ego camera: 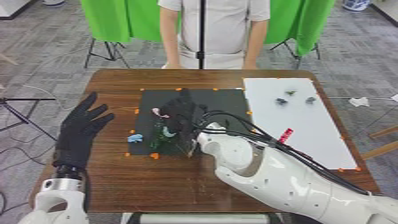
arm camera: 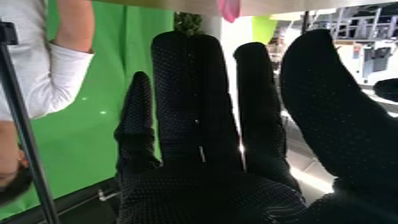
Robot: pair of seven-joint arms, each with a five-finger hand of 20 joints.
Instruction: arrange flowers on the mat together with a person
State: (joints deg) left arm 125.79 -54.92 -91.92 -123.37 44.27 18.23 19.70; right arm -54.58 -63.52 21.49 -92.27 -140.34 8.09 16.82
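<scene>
Flowers lie on the black mat near our straight-fingered right hand, our left hand unclenched above the bench.

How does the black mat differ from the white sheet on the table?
The black mat lies mid-table, the white sheet on the right. The white sheet is longer than the black mat. The robot's right hand is over the black mat; its arm crosses the white sheet. Both lie flat, with orange marks round their edges.
</scene>
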